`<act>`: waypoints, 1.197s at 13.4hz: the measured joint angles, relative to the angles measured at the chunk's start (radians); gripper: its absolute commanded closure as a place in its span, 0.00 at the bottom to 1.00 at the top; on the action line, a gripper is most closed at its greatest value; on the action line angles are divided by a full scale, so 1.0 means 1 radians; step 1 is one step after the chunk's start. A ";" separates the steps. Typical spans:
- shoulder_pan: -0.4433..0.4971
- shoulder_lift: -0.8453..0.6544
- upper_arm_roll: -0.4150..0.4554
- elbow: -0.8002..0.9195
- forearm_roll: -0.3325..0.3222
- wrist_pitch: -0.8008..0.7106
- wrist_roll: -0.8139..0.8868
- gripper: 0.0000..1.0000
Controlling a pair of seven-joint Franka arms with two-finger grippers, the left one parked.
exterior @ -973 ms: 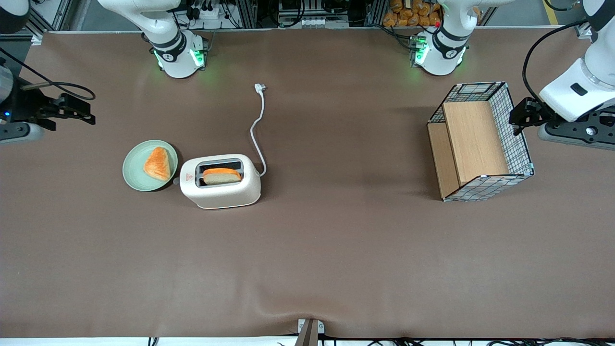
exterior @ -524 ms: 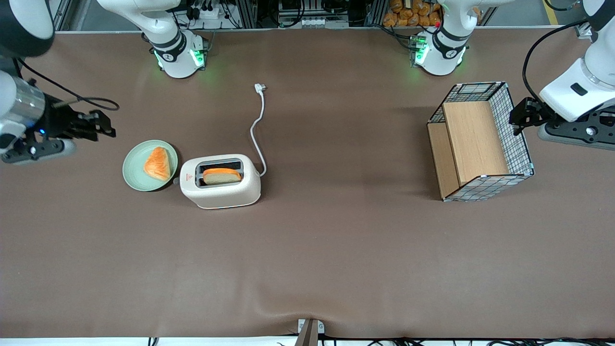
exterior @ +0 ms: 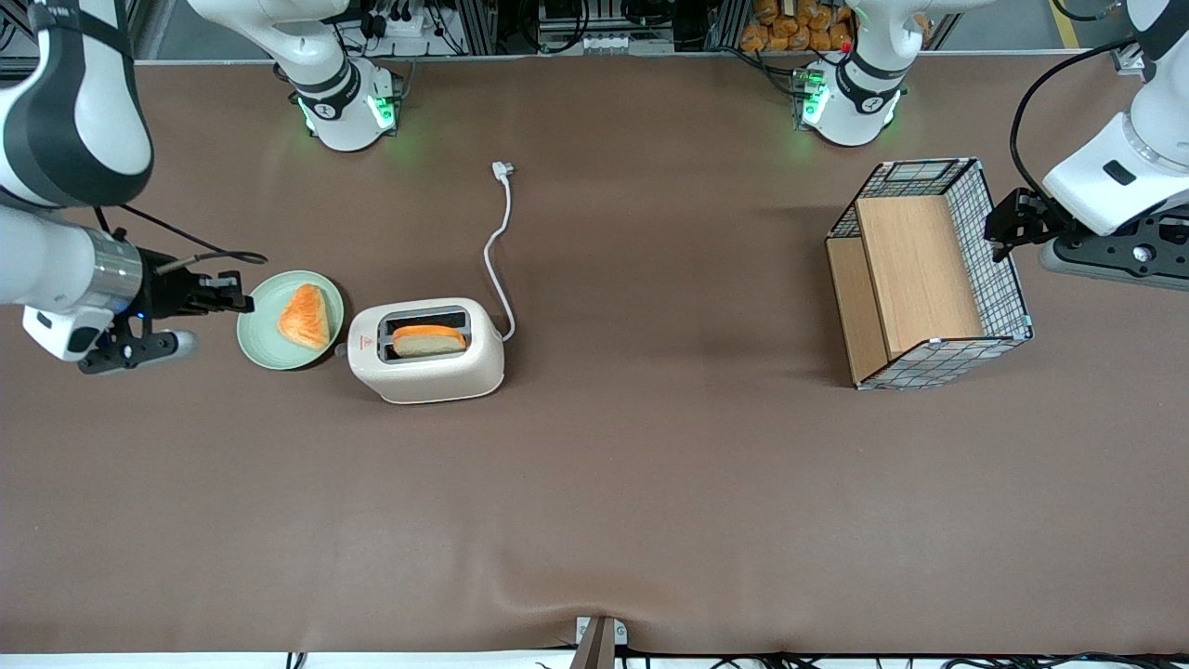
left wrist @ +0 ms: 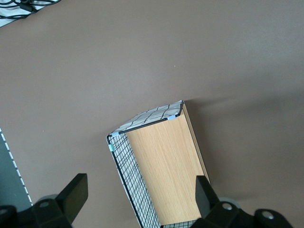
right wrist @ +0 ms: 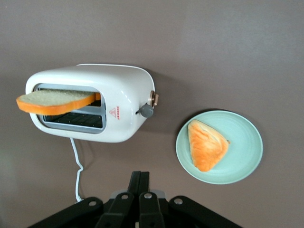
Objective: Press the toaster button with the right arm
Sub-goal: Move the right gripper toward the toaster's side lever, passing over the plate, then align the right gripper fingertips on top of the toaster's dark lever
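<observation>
The cream-white toaster [exterior: 427, 362] [right wrist: 121, 85] stands on the brown table with a slice of toast [exterior: 428, 339] in its slot. The toaster button [exterior: 340, 350] [right wrist: 146, 110], a small greyish knob, sticks out of the narrow end by the red mark. A copper-rimmed dial [right wrist: 154, 99] sits beside it. The right arm [exterior: 65, 139] reaches in from the working arm's end of the table. Its gripper [exterior: 243, 302] [right wrist: 140, 175] is shut and holds nothing. It hovers at the rim of the green plate, apart from the toaster and a plate's width from the button.
A green plate [exterior: 260, 339] [right wrist: 247, 152] with a triangular pastry [exterior: 305, 316] [right wrist: 205, 145] lies between the gripper and the toaster. The toaster's white cord [exterior: 502, 242] trails away from the front camera. A wire basket with a wooden shelf [exterior: 929, 274] [left wrist: 164, 161] stands toward the parked arm's end.
The right arm has swung in from the table's edge. Its gripper has come nearer to the front camera and closer to the plate and toaster. The toaster has not moved.
</observation>
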State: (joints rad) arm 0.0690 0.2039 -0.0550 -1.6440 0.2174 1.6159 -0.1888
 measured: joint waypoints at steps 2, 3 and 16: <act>0.000 0.027 0.000 -0.002 0.022 0.012 -0.001 1.00; 0.000 0.041 0.000 -0.002 0.029 0.021 -0.006 1.00; -0.058 0.189 -0.008 -0.037 0.199 0.110 -0.219 1.00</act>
State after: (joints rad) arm 0.0111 0.3932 -0.0627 -1.6807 0.4166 1.7262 -0.4080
